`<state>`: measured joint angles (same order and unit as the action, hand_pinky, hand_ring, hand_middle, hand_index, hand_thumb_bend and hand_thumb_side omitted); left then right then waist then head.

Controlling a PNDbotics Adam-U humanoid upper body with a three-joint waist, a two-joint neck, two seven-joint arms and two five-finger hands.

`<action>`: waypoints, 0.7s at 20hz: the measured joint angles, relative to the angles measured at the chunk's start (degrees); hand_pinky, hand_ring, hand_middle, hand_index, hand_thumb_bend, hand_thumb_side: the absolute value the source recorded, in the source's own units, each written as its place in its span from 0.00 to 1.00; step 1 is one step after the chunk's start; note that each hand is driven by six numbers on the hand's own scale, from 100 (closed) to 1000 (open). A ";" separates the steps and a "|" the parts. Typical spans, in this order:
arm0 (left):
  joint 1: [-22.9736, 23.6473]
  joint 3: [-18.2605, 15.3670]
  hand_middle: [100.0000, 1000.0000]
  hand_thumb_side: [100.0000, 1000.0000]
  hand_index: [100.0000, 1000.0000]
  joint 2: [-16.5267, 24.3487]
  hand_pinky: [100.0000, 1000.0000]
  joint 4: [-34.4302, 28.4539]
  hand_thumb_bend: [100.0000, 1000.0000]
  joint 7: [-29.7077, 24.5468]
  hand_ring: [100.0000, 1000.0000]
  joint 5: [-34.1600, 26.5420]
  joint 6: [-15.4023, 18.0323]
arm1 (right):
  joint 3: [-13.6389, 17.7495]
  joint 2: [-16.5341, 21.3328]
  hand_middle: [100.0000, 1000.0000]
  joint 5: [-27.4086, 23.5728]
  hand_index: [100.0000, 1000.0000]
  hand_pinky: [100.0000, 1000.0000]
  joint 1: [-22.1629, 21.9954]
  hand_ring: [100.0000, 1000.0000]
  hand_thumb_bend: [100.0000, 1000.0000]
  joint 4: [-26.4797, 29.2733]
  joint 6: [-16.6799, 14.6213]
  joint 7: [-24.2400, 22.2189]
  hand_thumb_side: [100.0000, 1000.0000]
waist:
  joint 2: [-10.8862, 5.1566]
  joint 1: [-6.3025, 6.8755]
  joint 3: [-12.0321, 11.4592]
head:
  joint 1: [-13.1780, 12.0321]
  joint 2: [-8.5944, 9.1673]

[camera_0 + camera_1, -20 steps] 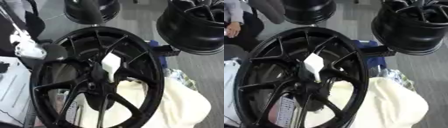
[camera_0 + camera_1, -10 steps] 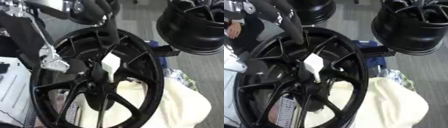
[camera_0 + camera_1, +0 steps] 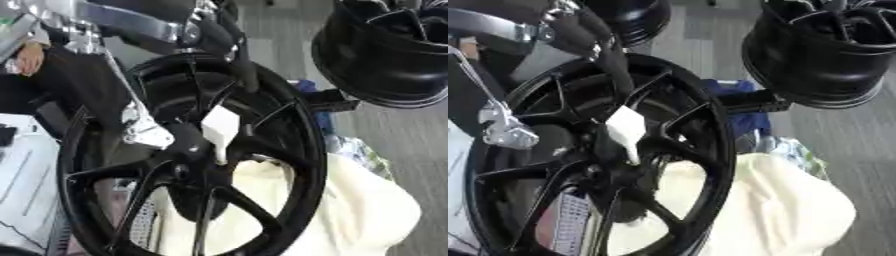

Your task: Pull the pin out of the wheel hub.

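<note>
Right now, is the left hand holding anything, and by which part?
Nothing visibly held. The left hand reaches down over the wheel, its fingers near the white pin at the hub, not clearly closed on it.

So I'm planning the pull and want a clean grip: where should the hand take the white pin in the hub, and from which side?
Probably by the broad white head of the pin, which stands out of the wheel hub between the spokes. Come from above, where the left hand already reaches down; the narrow lower end sits in the hub.
</note>
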<state>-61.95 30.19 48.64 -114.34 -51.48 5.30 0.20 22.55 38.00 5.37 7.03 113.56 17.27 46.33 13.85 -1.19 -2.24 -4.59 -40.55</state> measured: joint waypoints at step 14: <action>1.90 1.69 0.75 0.35 0.89 -3.14 0.84 5.15 0.31 0.48 0.83 6.62 -4.20 | 0.03 -1.13 0.64 -1.04 0.82 0.39 0.52 0.58 0.26 0.00 -0.27 0.27 0.23 | 1.08 -0.27 0.62 | -0.19 0.03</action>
<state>-60.05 31.88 45.50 -109.19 -50.99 11.92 -4.00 22.58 36.87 4.33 7.55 113.56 17.00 46.60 14.93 -1.46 -1.61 -4.78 -40.53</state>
